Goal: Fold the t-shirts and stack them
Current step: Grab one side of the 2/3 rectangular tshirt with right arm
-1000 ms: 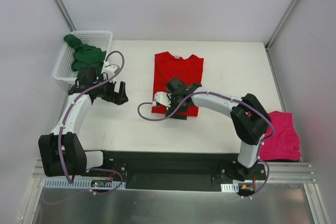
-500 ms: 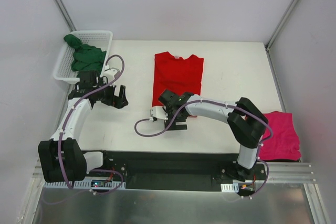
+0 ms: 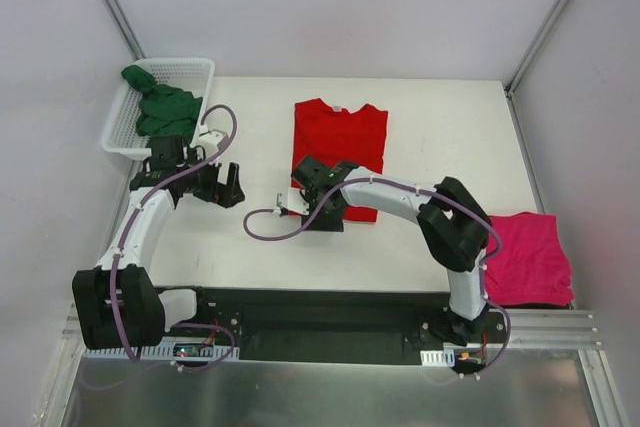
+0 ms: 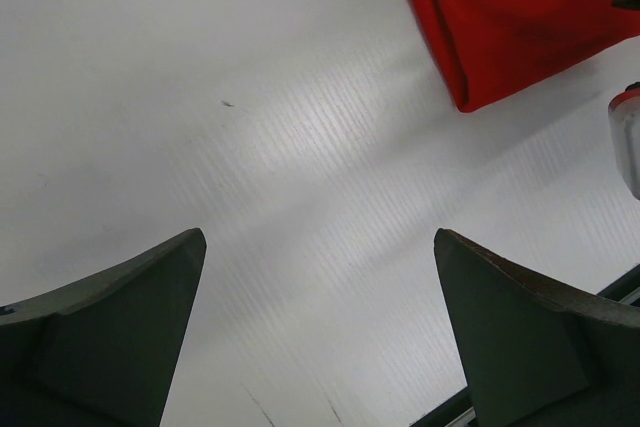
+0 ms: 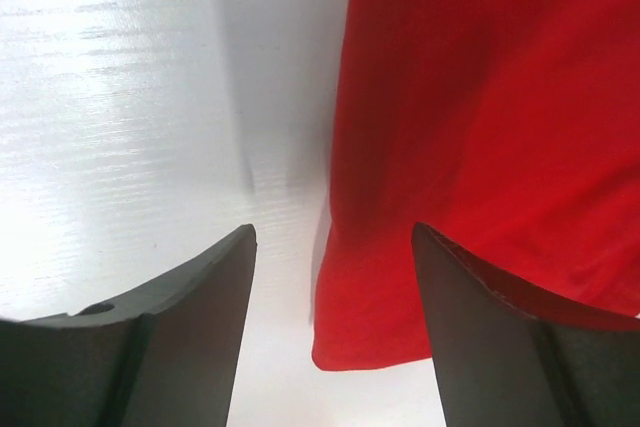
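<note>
In the top external view, the red t-shirt (image 3: 340, 142) is being shown flat at mid-table, its long axis running from twelve to six o'clock with the collar at twelve. The right gripper (image 3: 318, 215) is being held over the shirt's seven o'clock corner, so the right arm is being judged the nearer. The left gripper (image 3: 228, 190) is being held well apart, at nine o'clock of the shirt. The dark green t-shirt (image 3: 165, 109) is being shown in the white basket (image 3: 190, 69), and the magenta t-shirt (image 3: 530, 259) at four o'clock.

In the left wrist view, the left gripper's jaws are being held wide over bare table (image 4: 250, 127), with nothing between them.

In the right wrist view, the right gripper's jaws are being held apart, gripping nothing. The shirt's side edge and hem corner are being straddled, with the cloth spreading toward one o'clock.
</note>
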Motion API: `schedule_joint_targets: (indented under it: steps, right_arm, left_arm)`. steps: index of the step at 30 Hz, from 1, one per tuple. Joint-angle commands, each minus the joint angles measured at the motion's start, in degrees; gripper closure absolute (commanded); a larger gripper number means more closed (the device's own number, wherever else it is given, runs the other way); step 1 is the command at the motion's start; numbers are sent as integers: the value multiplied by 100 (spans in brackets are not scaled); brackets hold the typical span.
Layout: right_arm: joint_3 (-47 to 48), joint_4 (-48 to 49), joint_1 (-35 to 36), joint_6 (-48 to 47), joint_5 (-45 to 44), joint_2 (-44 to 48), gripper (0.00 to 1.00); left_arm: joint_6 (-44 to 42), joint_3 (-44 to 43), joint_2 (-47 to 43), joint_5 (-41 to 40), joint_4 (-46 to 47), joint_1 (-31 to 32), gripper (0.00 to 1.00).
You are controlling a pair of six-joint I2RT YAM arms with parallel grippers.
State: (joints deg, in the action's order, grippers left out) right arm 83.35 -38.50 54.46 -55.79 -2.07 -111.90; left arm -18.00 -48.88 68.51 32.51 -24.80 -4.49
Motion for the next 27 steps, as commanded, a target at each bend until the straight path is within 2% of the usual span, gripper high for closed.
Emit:
schedule_joint_targets:
  steps: [1, 10, 27]
  right_arm:
    - [50, -272, -14, 95, 163, 1, 34]
    - [23, -44, -40, 130, 163, -43, 34]
    - [357, 256, -155, 86, -531, -474, 34]
  left_arm:
    - [7, -51, -101, 185, -60, -8, 1]
    - [-2, -95, -57, 256, -78, -8, 1]
    - [42, -78, -119, 423, -148, -8, 1]
